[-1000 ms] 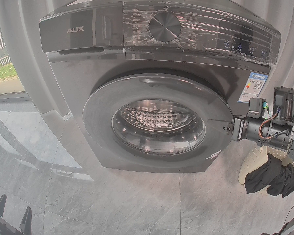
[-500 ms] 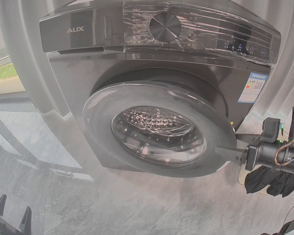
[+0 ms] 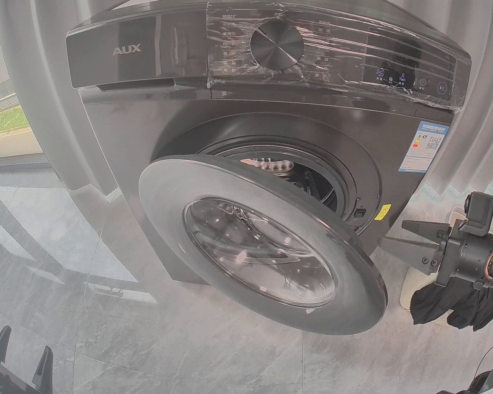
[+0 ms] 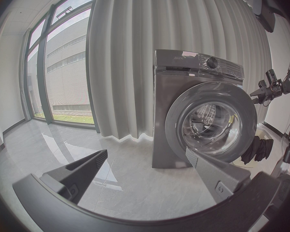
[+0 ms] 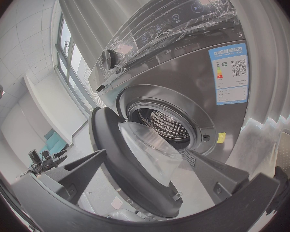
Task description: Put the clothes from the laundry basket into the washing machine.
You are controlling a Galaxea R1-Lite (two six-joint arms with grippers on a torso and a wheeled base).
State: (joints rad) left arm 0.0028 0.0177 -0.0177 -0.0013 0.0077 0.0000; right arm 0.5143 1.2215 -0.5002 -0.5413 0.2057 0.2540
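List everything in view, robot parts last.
washing machine: one, dark grey, standing on the floor against the curtain
door: one, dark grey with a clear window, open, hinged on the robot's left
drum: one, silver, seen through the open port
dial: one, dark, on the film-wrapped control panel
label: one, blue and white, machine front, upper right
sticker: one, yellow, beside the port
laundry basket: one, cream, on the floor right of the machine
clothes: one black bundle, draped over the basket
curtain: pale grey, behind the machine
window: left of the curtain
floor: grey tiles
left gripper: low left, jaws open
right gripper: above the basket, jaws open
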